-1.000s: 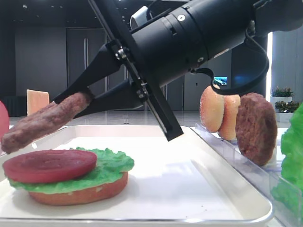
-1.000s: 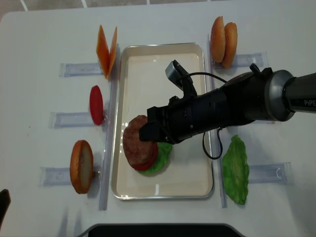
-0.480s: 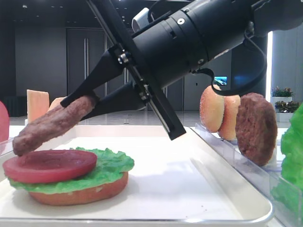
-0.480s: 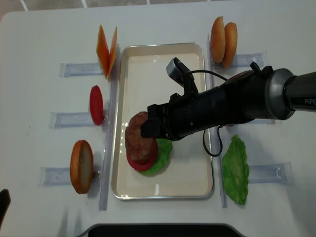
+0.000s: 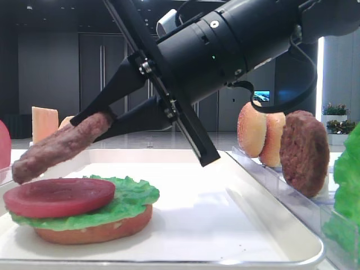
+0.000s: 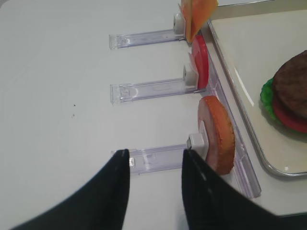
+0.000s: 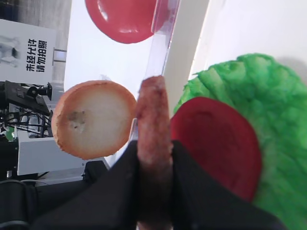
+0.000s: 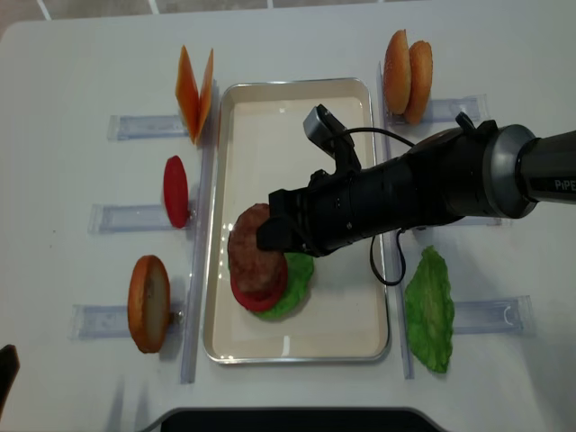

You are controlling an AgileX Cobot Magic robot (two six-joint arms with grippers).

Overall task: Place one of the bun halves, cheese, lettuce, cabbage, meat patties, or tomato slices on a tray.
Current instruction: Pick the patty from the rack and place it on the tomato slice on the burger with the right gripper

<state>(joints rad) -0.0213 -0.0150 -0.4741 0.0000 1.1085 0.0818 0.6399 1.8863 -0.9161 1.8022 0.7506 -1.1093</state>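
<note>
- My right end effector [image 5: 95,121] is clamped on a meat patty [image 5: 59,147], held tilted just above the tomato slice [image 5: 59,197].
- Tomato sits on lettuce [image 5: 132,197] and a bun half [image 5: 95,230], lower left of the tray [image 8: 342,333].
- My left end effector [image 6: 153,165] stands spread, holding nothing, over the table [image 6: 57,96].

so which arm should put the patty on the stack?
Right. The right gripper already grips the patty, tilted just above the tomato slice. The left gripper hangs open beside the tray, over a rack.
</note>
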